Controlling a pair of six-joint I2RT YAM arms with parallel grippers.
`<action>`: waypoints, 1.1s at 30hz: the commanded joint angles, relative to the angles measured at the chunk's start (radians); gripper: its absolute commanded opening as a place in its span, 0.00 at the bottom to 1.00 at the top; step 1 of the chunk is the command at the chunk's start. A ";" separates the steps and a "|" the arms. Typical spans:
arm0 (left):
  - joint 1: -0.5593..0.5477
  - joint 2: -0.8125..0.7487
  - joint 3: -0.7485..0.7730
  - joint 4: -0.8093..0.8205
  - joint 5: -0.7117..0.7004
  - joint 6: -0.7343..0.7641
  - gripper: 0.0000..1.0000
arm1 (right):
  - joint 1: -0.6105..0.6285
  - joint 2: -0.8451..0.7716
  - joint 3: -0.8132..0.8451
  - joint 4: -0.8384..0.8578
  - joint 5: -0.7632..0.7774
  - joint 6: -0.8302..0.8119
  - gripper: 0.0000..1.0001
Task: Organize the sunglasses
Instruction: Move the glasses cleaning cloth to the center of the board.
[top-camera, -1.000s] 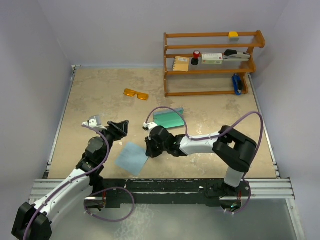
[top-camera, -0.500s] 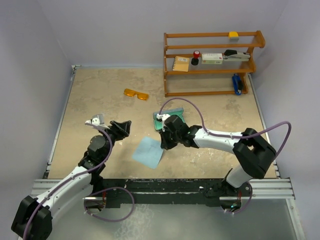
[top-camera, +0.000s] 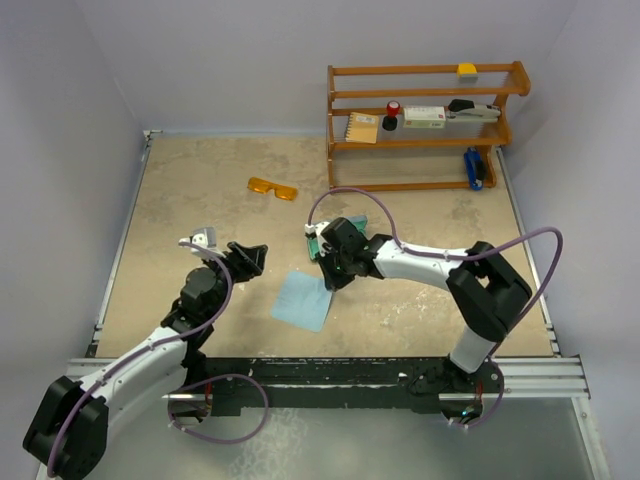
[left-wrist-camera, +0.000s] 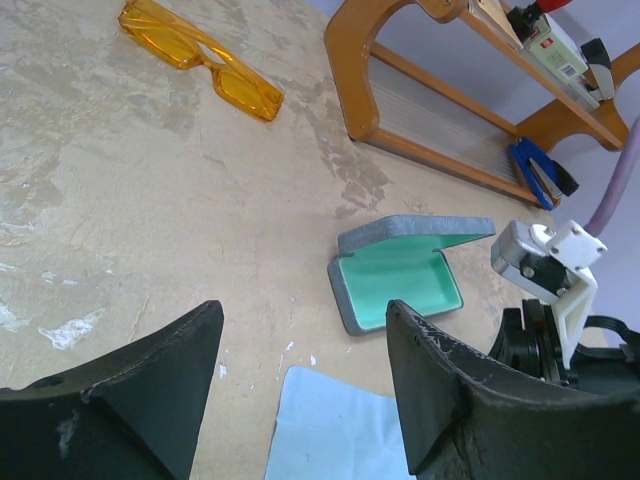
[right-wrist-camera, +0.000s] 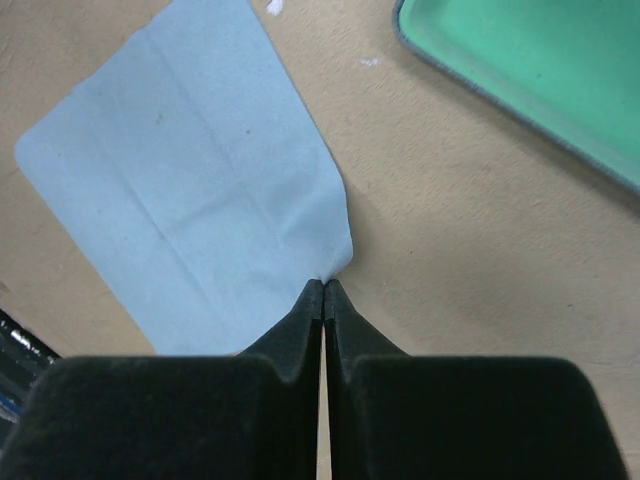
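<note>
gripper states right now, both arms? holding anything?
Left gripper: open, holding nothing.
Right gripper: closed, pinching a corner of the blue cloth.

White-and-black left arm (top-camera: 135, 360), matching right arm (top-camera: 425, 262), 2 looping lilac cables (top-camera: 345, 190), matte black wedge-shaped fingers (right-wrist-camera: 290, 340), white wrist bracket (left-wrist-camera: 555, 255)

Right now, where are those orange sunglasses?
In the overhead view the sunglasses lie on the far part of the table, just left of the wooden shelf and beyond the open case.
</note>
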 joint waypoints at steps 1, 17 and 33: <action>0.005 0.002 -0.005 0.064 0.008 0.032 0.64 | -0.015 0.037 0.084 -0.048 0.050 -0.049 0.00; 0.004 0.091 0.009 0.072 0.065 0.049 0.62 | -0.051 0.071 0.115 -0.026 0.051 -0.070 0.00; -0.001 0.397 0.101 0.147 0.294 0.099 0.58 | -0.052 0.081 0.096 0.024 -0.009 -0.071 0.00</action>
